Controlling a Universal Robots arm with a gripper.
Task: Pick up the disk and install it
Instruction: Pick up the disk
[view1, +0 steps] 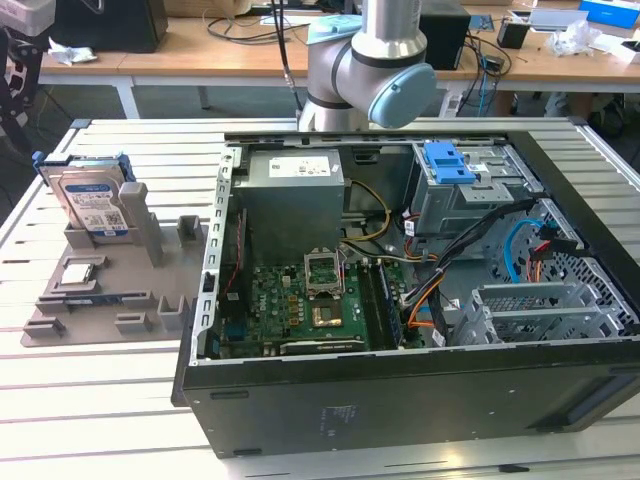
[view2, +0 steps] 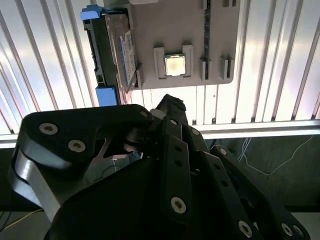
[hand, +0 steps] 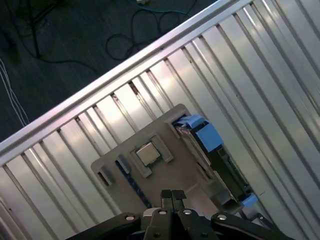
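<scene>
The disk (view1: 92, 200) stands on edge in a slot at the back of a grey fixture plate (view1: 150, 290), at the exterior view's left. It is silver with a white-and-blue label and blue rails. Both wrist views look down on the disk (view2: 117, 55) (hand: 210, 150) from well above. My gripper (hand: 172, 195) hangs over the plate, apart from the disk, with its two black fingertips pressed together and nothing between them. In the second wrist view the gripper (view2: 170, 105) points toward the plate's near edge.
An open computer case (view1: 560, 400) lies at the exterior view's right, with a blue caddy (view1: 447, 162) on its grey drive bay. A processor chip (view2: 175, 65) sits in a holder on the plate. The slatted table edge (hand: 100, 80) borders a floor with cables.
</scene>
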